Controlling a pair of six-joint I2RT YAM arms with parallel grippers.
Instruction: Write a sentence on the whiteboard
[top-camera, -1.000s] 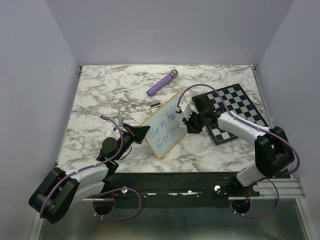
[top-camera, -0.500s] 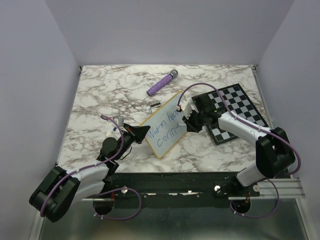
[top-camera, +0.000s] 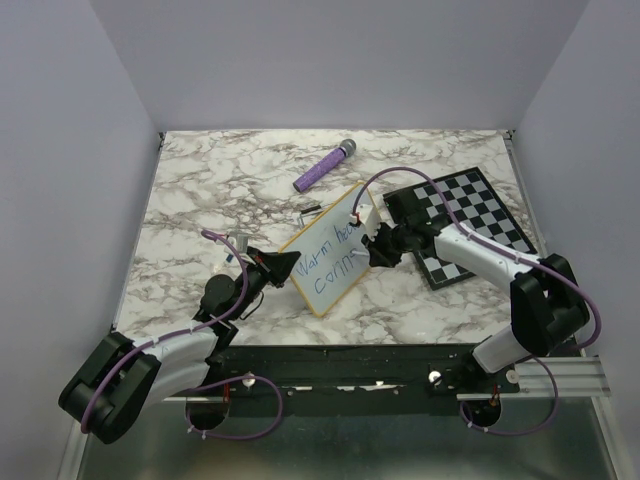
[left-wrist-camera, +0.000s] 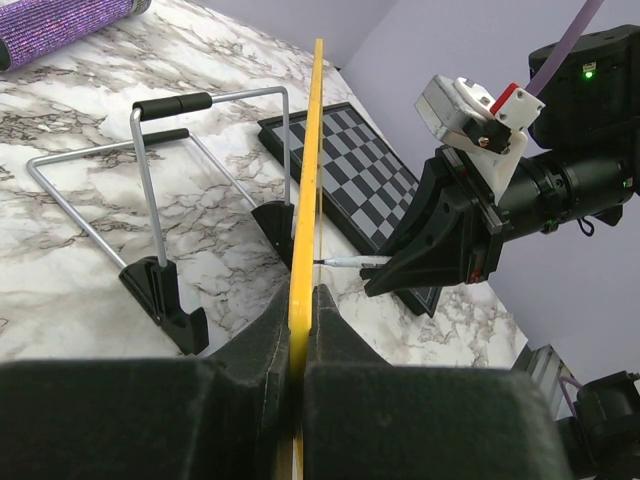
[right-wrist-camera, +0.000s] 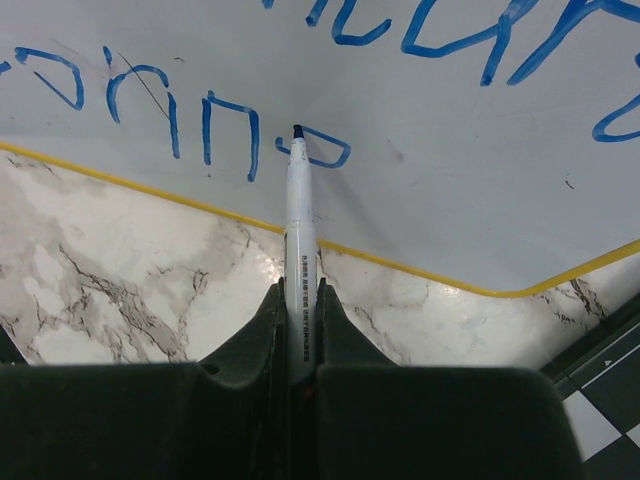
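The whiteboard (top-camera: 330, 252), white with a yellow frame, stands propped near the table's middle; its yellow edge (left-wrist-camera: 305, 200) shows edge-on in the left wrist view. My left gripper (top-camera: 282, 266) is shut on its near left edge. My right gripper (top-camera: 372, 250) is shut on a white marker (right-wrist-camera: 299, 250), whose dark tip touches the board (right-wrist-camera: 450, 180) at the end of the lower line. The sentence (top-camera: 328, 257) is blue handwriting in two lines, "Warm hea.." above and "conn.." below (right-wrist-camera: 215, 120), partly hidden by the gripper.
A purple glitter cylinder (top-camera: 324, 167) lies at the back. A black-and-white chessboard (top-camera: 462, 222) lies on the right under my right arm. The board's wire stand with black feet (left-wrist-camera: 160, 200) sits behind it. The stand's dark padded bar lies near the board's top.
My right gripper has shifted the marker slightly along the lower line, adding a stroke after "conn". The left gripper and board have not moved.
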